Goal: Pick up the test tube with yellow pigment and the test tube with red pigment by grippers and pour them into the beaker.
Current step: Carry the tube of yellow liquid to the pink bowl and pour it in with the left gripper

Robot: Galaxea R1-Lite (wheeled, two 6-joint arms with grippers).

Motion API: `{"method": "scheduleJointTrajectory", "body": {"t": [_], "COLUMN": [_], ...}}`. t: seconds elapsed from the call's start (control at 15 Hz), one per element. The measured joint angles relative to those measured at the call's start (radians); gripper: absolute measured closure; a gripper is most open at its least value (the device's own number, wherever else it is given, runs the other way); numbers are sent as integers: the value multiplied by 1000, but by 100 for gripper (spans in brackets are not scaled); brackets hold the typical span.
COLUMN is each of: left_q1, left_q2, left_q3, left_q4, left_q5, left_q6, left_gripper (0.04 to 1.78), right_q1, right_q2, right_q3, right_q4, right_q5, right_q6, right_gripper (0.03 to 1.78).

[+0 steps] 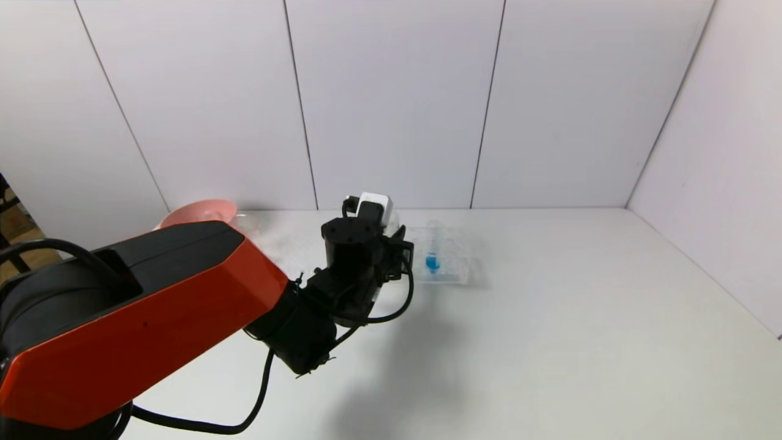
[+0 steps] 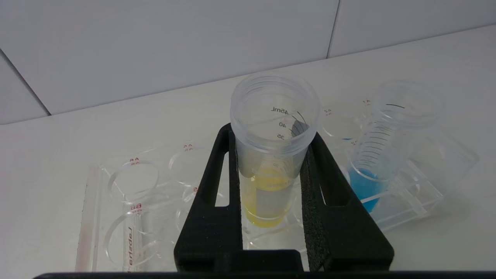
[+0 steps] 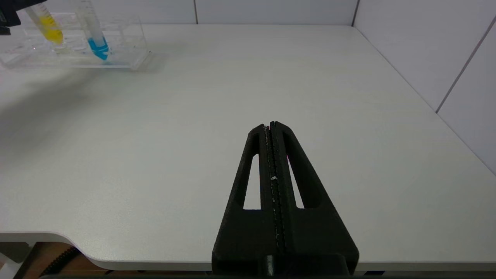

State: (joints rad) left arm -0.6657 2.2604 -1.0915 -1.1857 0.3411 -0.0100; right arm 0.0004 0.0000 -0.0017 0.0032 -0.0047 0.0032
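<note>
We see our left gripper [image 2: 271,155] clamped around the test tube with yellow pigment [image 2: 271,155] at the clear rack [image 2: 426,193], beside the blue tube [image 2: 372,170], while our right gripper [image 3: 272,128] hovers pressed closed, empty.

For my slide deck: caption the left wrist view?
Left end effector shut on the yellow test tube in its clear rack, blue tube beside.

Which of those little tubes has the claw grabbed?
The yellow-liquid tube, pinched between the left claw fingers. The blue-liquid tube leans free in the clear rack.
</note>
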Motion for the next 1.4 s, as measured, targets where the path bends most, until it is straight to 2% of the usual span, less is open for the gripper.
{"method": "scheduleJointTrajectory", "body": {"t": [0.2,1.0,1.4], "left_q1": [0,-18,-21], "left_q2": [-24,-64,-160], "left_q3": [-9,-72,-53], "left_q4": [43,51,110], "left_q5": [-3,-14,-13], "left_q6": [5,47,73], "left_gripper": [137,137,137], "right_q1": [0,0,0], "right_q2": [0,0,0], "right_q3": [0,0,0], "right_q4": [0,0,0], "right_q5": [0,0,0], "right_q6": [0,0,0], "right_gripper": [170,170,170]}}
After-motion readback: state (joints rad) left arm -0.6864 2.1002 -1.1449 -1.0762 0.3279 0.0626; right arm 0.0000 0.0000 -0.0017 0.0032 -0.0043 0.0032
